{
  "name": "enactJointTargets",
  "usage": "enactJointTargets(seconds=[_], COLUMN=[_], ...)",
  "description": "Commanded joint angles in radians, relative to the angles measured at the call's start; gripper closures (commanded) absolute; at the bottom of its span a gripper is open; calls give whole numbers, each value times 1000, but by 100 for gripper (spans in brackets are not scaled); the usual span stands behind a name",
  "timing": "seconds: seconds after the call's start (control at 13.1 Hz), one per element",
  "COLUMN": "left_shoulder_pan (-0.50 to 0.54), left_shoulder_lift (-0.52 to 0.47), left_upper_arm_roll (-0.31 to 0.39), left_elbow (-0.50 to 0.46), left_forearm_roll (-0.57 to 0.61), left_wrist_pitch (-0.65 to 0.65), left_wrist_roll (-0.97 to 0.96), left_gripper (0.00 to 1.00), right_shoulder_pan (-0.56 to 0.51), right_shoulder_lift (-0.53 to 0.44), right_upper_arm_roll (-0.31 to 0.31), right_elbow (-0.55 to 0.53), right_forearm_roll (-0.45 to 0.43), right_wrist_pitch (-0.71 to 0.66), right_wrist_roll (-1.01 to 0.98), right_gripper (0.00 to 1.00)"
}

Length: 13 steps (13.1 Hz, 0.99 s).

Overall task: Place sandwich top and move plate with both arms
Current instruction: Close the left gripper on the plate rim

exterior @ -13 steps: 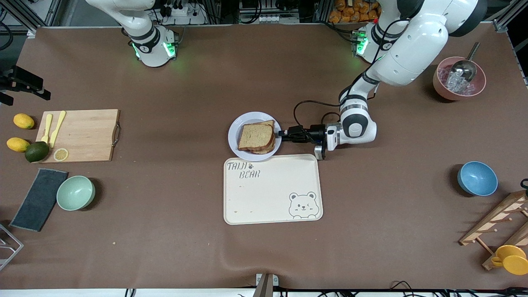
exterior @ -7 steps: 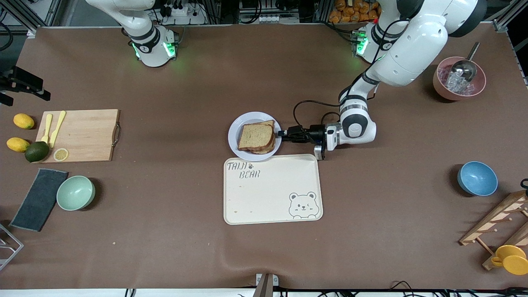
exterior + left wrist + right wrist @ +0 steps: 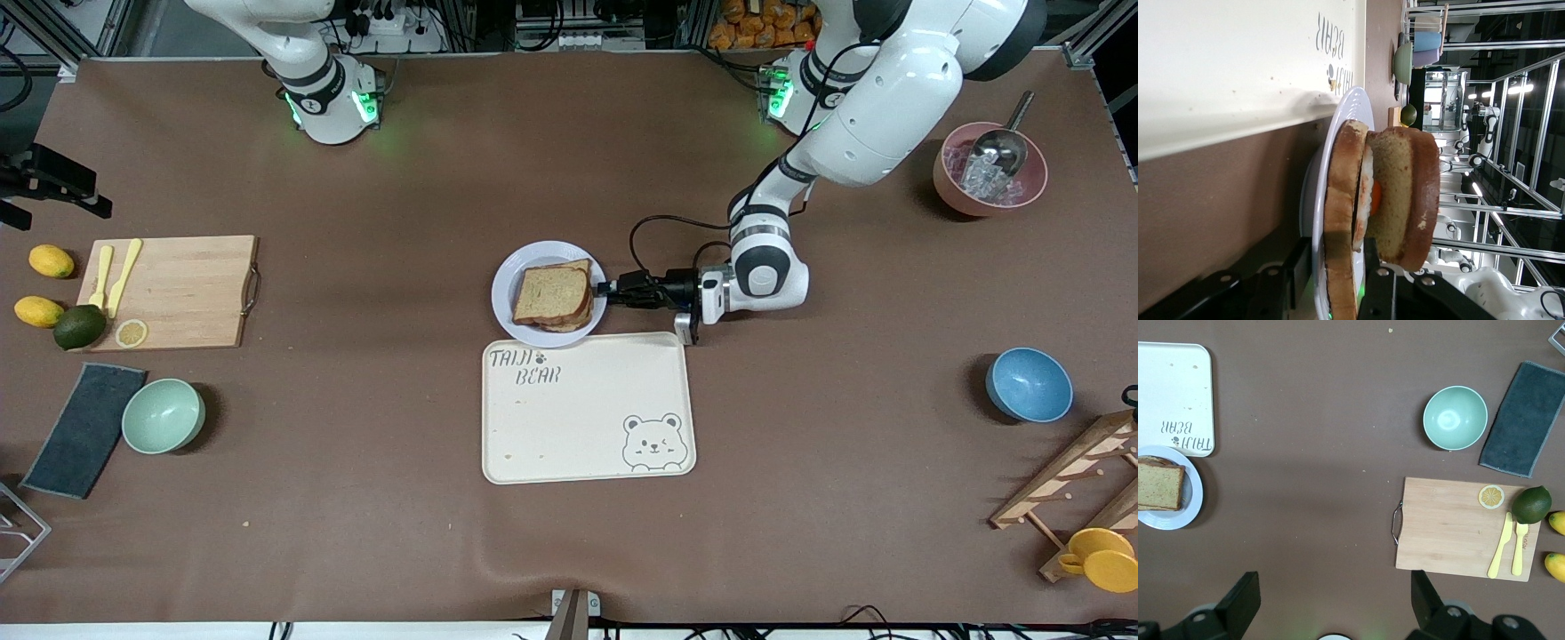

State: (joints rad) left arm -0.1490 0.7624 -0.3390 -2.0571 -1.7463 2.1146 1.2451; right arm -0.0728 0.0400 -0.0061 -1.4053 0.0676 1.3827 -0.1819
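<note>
Front view: the plate [image 3: 503, 293] is seen near the table's middle, touching the tray [image 3: 587, 409] at its farther edge. The top [image 3: 551, 295] lies on the sandwich on the plate. The left gripper [image 3: 605, 288] is laid level at the plate's rim toward the left arm's end; its opening cannot be told here.

Left wrist view: the fingers [image 3: 1381, 287] are set either side of the rim, partly narrowed; contact cannot be told. Egg shows under the top [image 3: 1401, 193].

Right wrist view: the right gripper [image 3: 1331, 603] is held wide, high over bare table beside the board [image 3: 1451, 527], waiting.
</note>
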Motion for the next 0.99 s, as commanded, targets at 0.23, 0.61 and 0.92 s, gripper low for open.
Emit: enactJointTargets(seconds=[0.23, 0.61, 0.92], left_shoulder_pan=[-67, -66, -63], left_shoulder_lift=[117, 121, 120], left_upper_arm_roll=[9, 12, 11], left_elbow=[77, 75, 78], left_forearm_roll=[-59, -59, -61], left_wrist_pitch=[62, 67, 67], left_wrist_roll=[57, 63, 89], left_gripper=[70, 82, 100], right_shoulder_pan=[1, -5, -5], right_shoulder_lift=[0, 3, 9], right_upper_arm_roll=[8, 8, 6], right_elbow=[0, -7, -4], right_forearm_roll=[-17, -11, -9], right_wrist_pitch=[9, 9, 9], right_wrist_roll=[13, 13, 12], right_gripper=[0, 0, 0])
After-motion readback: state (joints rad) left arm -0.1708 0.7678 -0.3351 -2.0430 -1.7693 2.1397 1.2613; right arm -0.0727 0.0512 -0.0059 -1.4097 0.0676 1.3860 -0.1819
